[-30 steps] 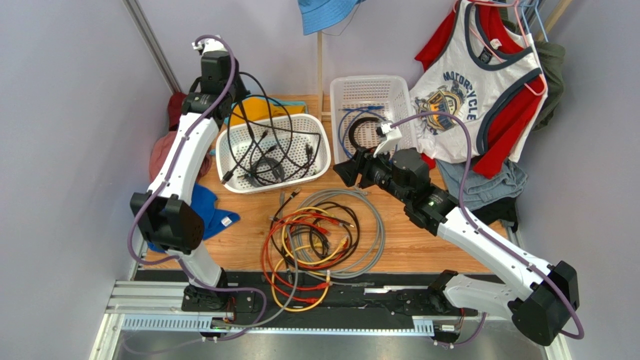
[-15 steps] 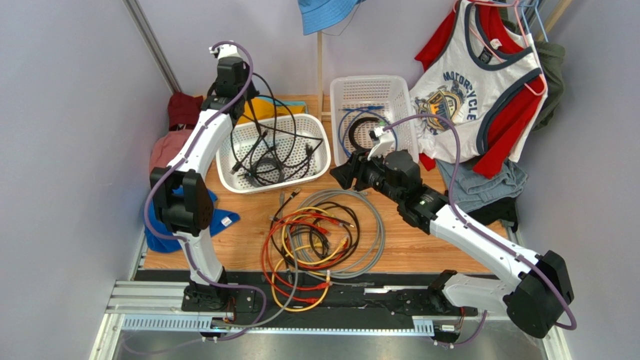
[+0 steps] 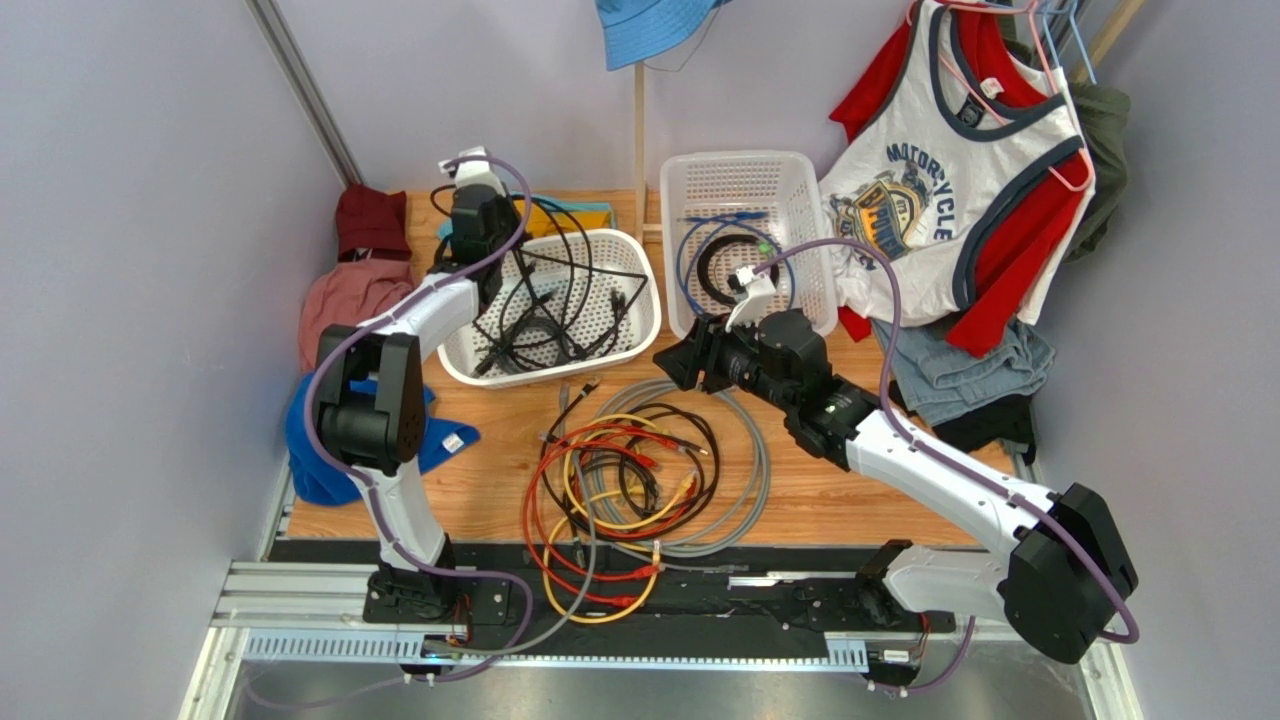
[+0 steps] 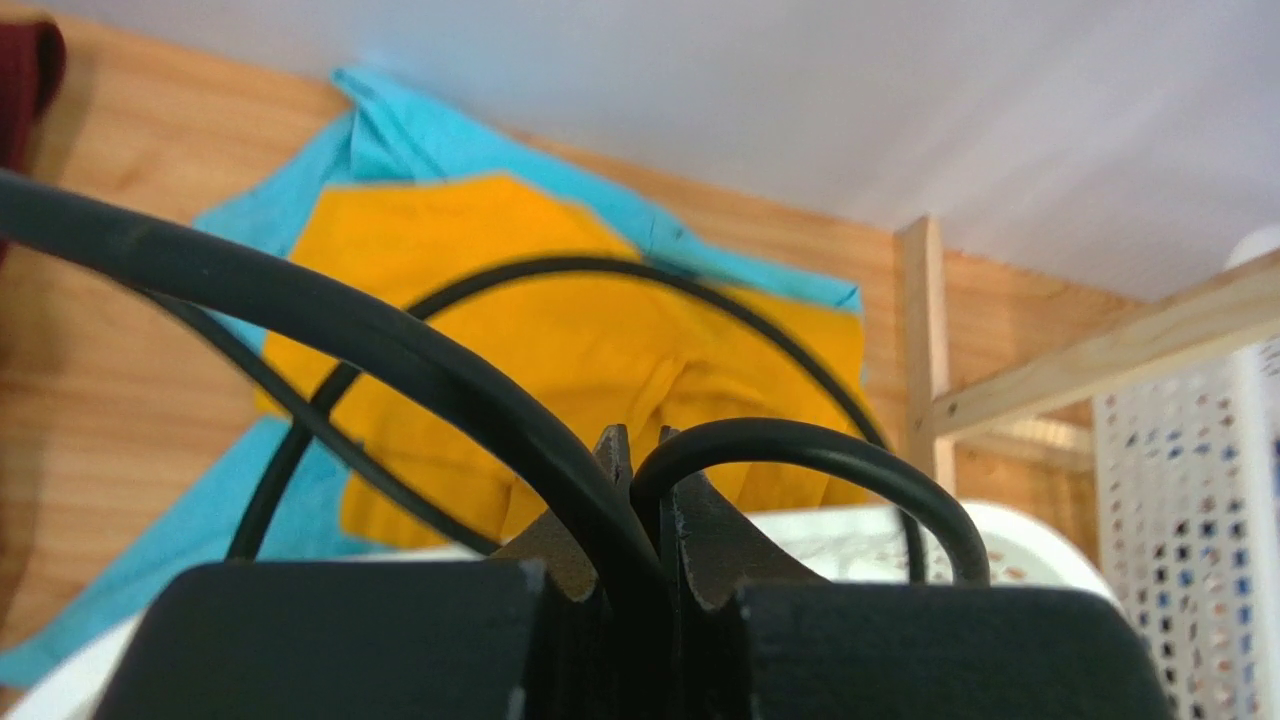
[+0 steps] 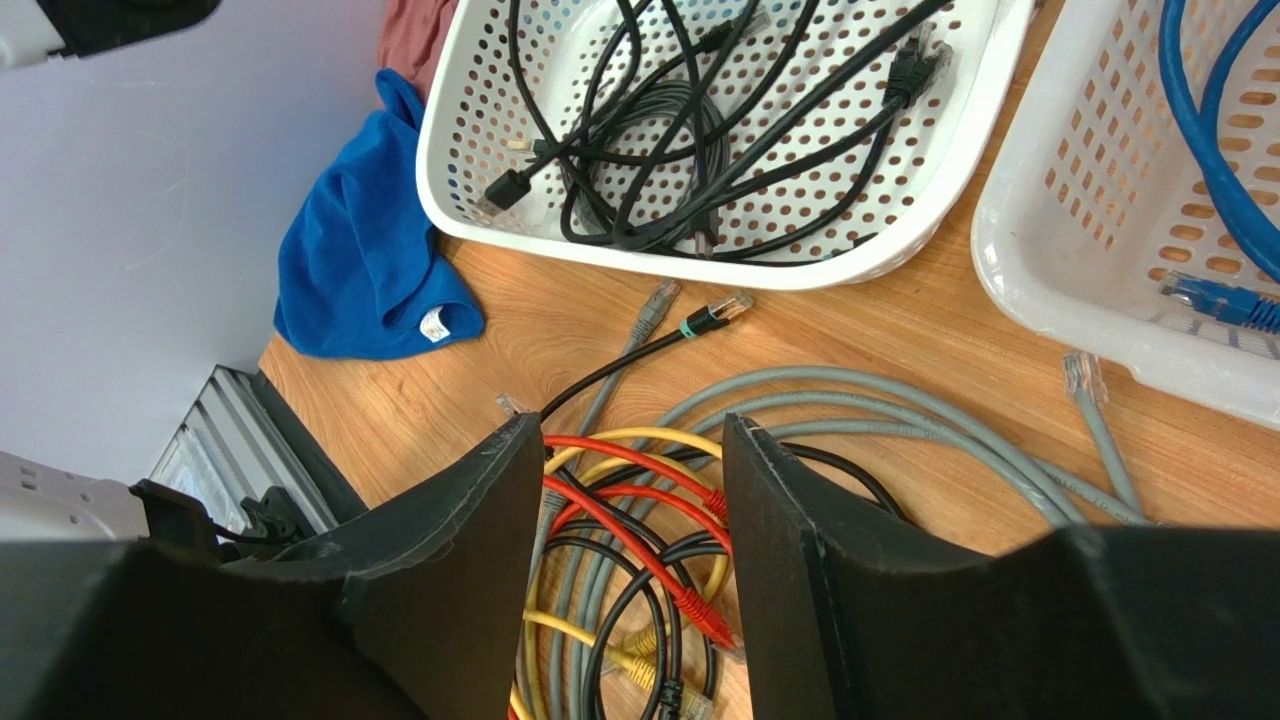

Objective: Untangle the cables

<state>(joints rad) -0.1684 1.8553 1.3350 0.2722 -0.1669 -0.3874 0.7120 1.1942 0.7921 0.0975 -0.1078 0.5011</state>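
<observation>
The cables lie in a loose tangle point(image 3: 639, 477) of red, yellow, black and grey loops on the wooden table. My left gripper point(image 3: 484, 203) is at the back rim of the round white basket point(image 3: 639, 323). In the left wrist view it point(image 4: 643, 438) is shut on a black cable point(image 4: 376, 330) that loops away on both sides. More black cables point(image 5: 691, 135) lie in that basket. My right gripper point(image 3: 676, 357) hovers open just right of the basket. Its fingers point(image 5: 631, 435) frame the red and yellow loops point(image 5: 639, 518) below and hold nothing.
A rectangular white basket point(image 3: 744, 173) at the back holds a blue cable point(image 5: 1202, 120) and a black coil. Clothes surround the table: a blue cloth point(image 3: 308, 450), red garments point(image 3: 353, 278), a yellow and cyan cloth point(image 4: 571, 315), a hanging tank top point(image 3: 947, 180). A wooden post point(image 3: 640, 150) stands behind.
My left arm has swung right and down to the round basket's back rim with the black cable still gripped. My right gripper has shifted slightly left and its fingers have narrowed a little.
</observation>
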